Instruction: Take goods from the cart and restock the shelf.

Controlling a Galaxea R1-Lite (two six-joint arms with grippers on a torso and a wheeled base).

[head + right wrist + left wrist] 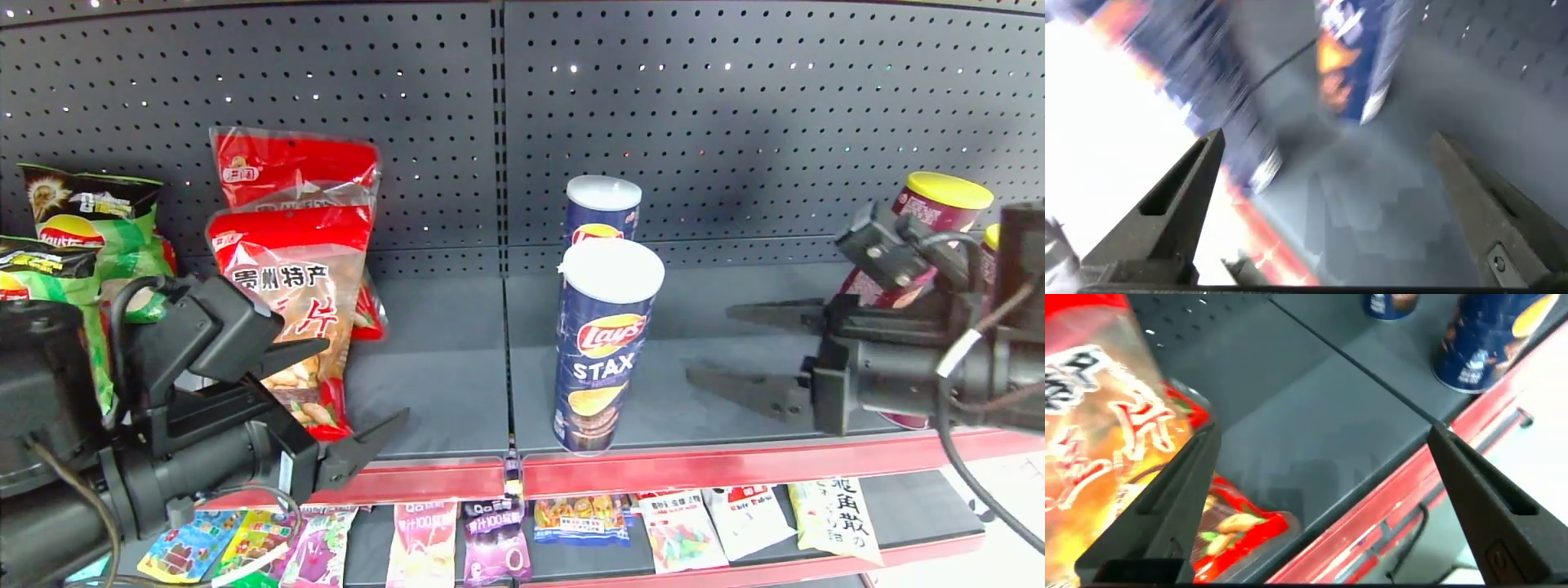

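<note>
Between the left end effector (366,378) and right end effector (709,343), both spread empty, a blue can (600,351) stood shelved; more restocking looked due.

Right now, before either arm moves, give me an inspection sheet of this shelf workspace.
Surface: grey shelf with a red front edge, bare between the goods.
Job's things: blue front can upright at the edge, rear can behind it; red nut bags and green chip bags on the left; yellow-lidded can on the right.
Clutter: nothing seen.
Grippers: left gripper open, empty, beside the nut bags; right gripper open, empty, right of the front can.
Cables: black cable loops at the left wrist.
Surroundings: pegboard back panel; sweet packets on the shelf below.
</note>
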